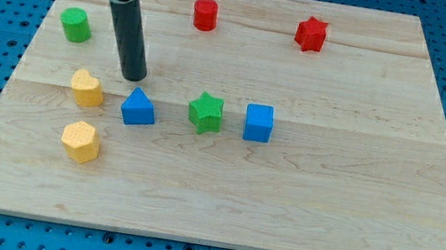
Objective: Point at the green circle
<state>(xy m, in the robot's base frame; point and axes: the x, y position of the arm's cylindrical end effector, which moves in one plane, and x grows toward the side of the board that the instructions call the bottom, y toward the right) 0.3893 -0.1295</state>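
The green circle [75,24] is a short green cylinder near the view's upper left of the wooden board [355,200]. My tip [133,77] stands on the board to the right of and below the green circle, a clear gap apart from it. The tip is just above the blue triangle [138,107] and to the right of the upper yellow block [87,87].
A second yellow block, a hexagon [80,141], lies at the lower left. A green star [206,112] and a blue cube [258,123] sit mid-board. A red cylinder [205,14] and a red star [311,34] lie near the top edge.
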